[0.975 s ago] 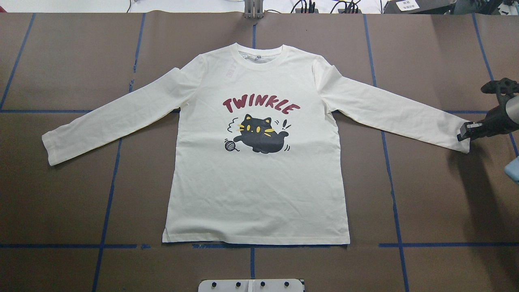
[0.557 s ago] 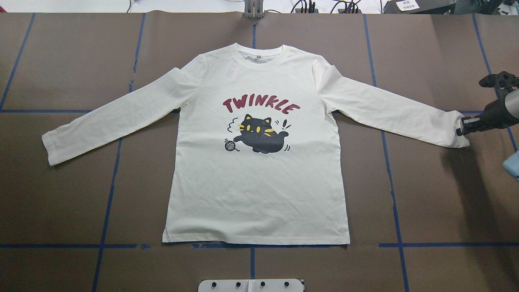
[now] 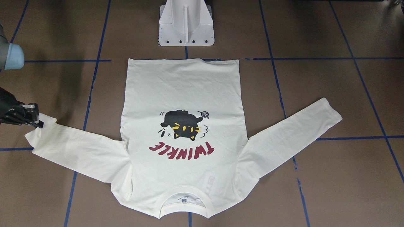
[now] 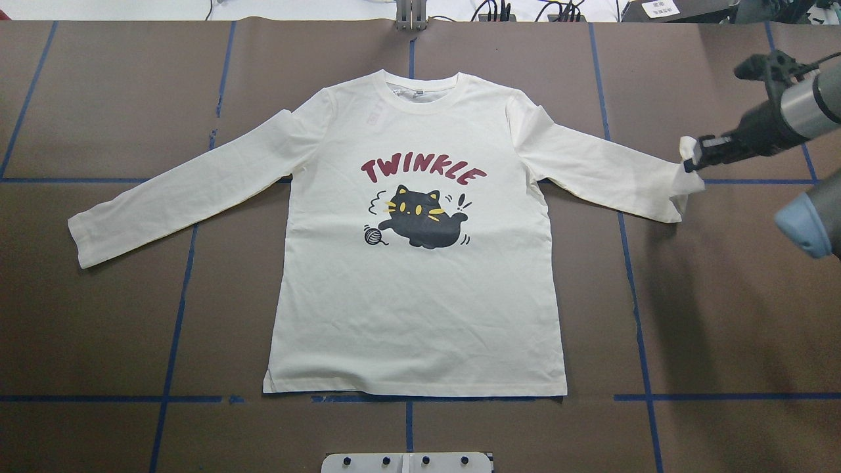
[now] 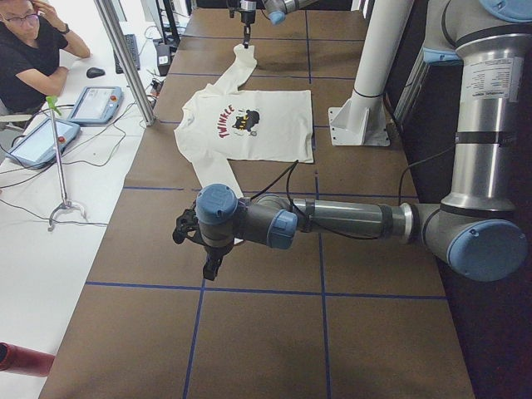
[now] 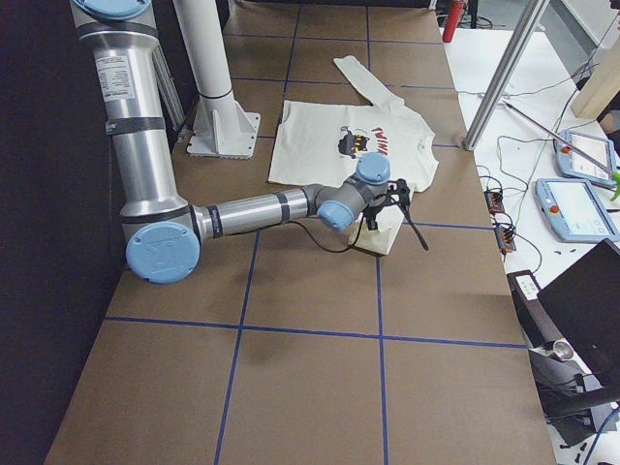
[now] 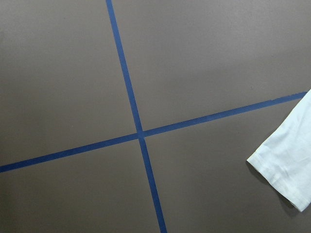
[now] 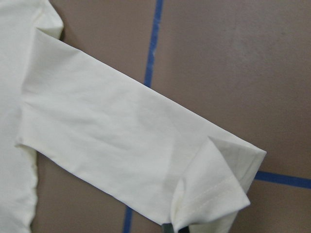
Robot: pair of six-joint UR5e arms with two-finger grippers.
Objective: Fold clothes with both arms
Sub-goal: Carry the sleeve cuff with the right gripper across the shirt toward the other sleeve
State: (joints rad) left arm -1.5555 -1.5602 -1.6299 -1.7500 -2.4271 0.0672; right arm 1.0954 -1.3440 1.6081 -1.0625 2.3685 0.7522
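Nearest the base, the T-shirt (image 4: 420, 315) lies flat and print-up on the worktop (image 4: 98, 328), its hem unfolded. My left hand (image 5: 212, 268) hangs over bare worktop beyond the left sleeve end; it is open and empty. Farther out, my right hand (image 4: 693, 163) is clenched on the right cuff (image 4: 686, 190), holding it raised and curled. I judge the folding barely begun: both sleeves and the body are yet to fold.

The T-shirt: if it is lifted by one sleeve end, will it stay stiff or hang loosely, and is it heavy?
Probably floppy: the cuff pinched by the right gripper folds over and droops while the rest of the T-shirt lies flat. Likely light, as the thin cloth shows wrinkles. It may drag on the table.
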